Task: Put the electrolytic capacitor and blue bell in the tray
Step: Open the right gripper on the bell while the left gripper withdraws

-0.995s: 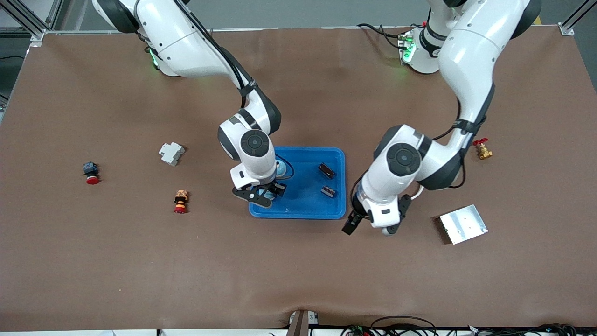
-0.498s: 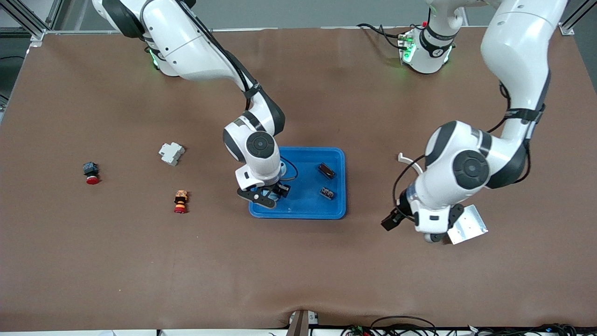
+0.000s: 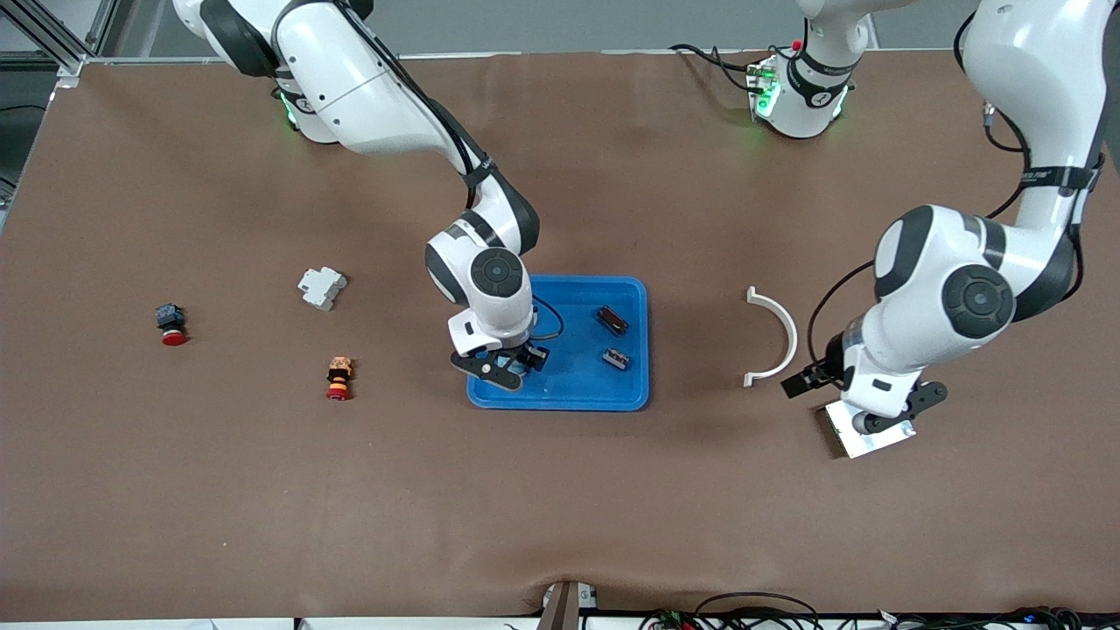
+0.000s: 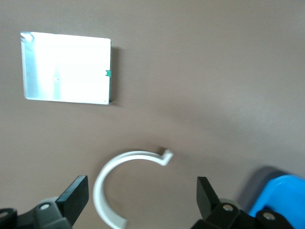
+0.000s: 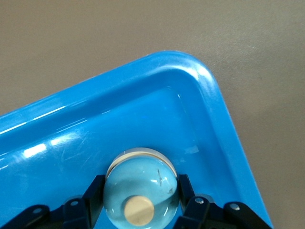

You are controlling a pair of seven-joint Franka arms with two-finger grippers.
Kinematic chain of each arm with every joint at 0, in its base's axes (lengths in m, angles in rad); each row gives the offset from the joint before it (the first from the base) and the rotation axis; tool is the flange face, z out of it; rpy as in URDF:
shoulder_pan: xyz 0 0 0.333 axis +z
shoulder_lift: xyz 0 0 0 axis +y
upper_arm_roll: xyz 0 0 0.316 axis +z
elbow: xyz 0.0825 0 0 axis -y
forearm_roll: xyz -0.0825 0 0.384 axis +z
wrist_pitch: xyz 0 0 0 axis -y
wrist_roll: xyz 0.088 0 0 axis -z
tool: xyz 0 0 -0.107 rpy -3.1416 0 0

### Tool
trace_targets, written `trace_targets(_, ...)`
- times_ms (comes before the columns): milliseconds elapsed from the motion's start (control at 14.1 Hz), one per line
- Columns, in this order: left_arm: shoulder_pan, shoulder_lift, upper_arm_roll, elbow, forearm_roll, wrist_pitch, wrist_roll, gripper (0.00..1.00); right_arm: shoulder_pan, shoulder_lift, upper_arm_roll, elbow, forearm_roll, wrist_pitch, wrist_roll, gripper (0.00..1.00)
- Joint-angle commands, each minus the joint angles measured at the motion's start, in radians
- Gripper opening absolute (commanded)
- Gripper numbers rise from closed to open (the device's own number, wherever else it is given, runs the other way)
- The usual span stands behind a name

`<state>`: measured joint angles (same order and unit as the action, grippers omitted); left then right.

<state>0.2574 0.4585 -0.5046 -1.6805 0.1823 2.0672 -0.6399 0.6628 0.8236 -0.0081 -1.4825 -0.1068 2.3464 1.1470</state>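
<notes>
front: I looked down from high across the table, facing both bases | left wrist: I looked down from well above the mat, plate [image 4: 66,67], white arc [image 4: 121,183] and tray [image 4: 281,193] corner shared with front | right wrist: I sat close over the tray's corner [image 5: 202,78], bell [image 5: 140,183] filling the foreground

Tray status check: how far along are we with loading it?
Two small dark parts already lie in the blue tray; I cannot confirm that either is the capacitor. In hand: the right gripper, shut on the blue bell, is low over the tray's corner toward the right arm's end. Left to do: release it. The left gripper, open and empty, is over the white curved clip near the metal plate.
</notes>
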Motion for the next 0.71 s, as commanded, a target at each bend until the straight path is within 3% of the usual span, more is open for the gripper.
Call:
trace_targets(0,0.074,-0.089,-0.009,-0.103,-0.038,0.001,0.214,1.00,0.020,0.037,-0.013,0.045,-0.028,-0.003,0.040,0.00)
trace_targets(355,0.172,-0.148,-0.008,-0.107,-0.040,-0.001,0.514,1.00,0.021,0.037,-0.012,0.045,-0.027,-0.001,0.056,0.03)
trace_targets(426,0.186,-0.174,-0.008,-0.108,-0.040,-0.002,0.538,1.00,0.021,0.037,-0.012,0.045,-0.027,-0.001,0.060,0.78)
trace_targets(498,0.212,-0.193,-0.006,-0.108,-0.040,-0.003,0.563,1.00,0.021,0.037,-0.012,0.045,-0.028,0.001,0.062,1.00)
trace_targets(640,0.244,-0.219,-0.008,-0.093,-0.040,-0.001,0.612,1.00,0.018,0.037,-0.012,0.045,-0.028,0.004,0.059,1.00)
